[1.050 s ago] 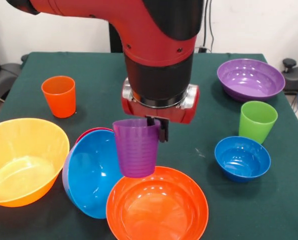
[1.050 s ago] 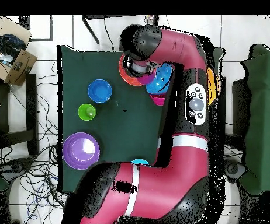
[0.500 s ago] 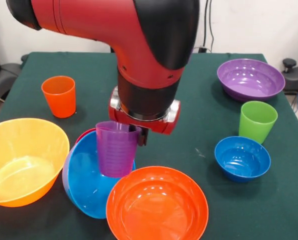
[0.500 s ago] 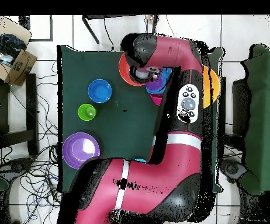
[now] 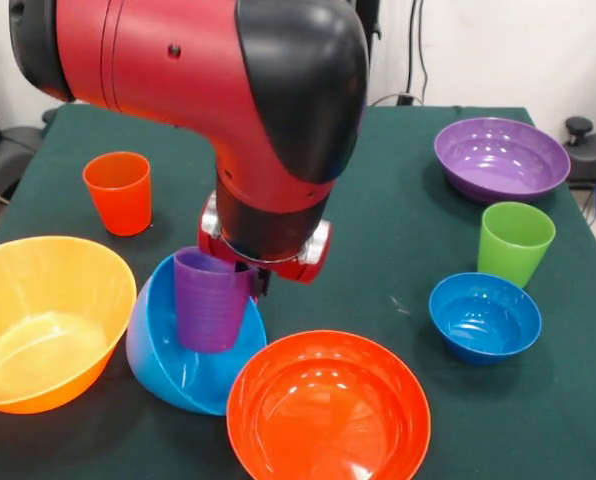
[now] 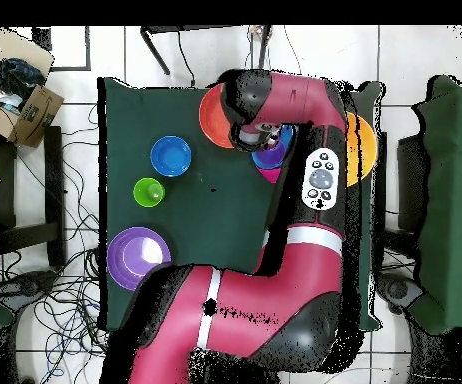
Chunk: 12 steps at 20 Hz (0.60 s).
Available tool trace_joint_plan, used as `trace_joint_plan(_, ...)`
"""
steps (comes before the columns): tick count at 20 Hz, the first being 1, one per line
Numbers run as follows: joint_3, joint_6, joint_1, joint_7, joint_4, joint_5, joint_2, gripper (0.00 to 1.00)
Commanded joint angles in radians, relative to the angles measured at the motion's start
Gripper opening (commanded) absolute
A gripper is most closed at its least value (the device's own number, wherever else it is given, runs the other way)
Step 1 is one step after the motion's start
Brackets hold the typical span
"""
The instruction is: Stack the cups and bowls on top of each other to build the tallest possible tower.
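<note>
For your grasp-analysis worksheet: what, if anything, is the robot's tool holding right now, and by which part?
The tool holds the purple cup by its upper rim, on the side nearest the wrist, with the cup upright inside the tilted sky-blue bowl.

white wall [image 5: 518,50], tiled floor [image 6: 85,50]

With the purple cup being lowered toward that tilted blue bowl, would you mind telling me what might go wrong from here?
1. The sky-blue bowl sits tilted on its side, so the purple cup held by the gripper may slide or topple once released.
2. The orange-red bowl lies right against the blue bowl; pressing down could shove it.
3. The arm partly hides the cup from overhead, so alignment is hard to check.
</note>
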Motion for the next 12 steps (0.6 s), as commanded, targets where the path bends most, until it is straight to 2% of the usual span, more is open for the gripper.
trace_joint_plan(1,0.039,0.133,0.021,-0.004,-0.077,-0.033,0.070,0.00)
trace_joint_plan(5,0.030,0.152,0.036,0.027,-0.075,-0.015,0.053,0.00)
trace_joint_plan(7,0.038,0.116,0.036,0.040,-0.063,-0.006,0.060,0.00)
trace_joint_plan(12,0.035,0.101,0.049,0.066,0.012,0.016,0.009,0.00)
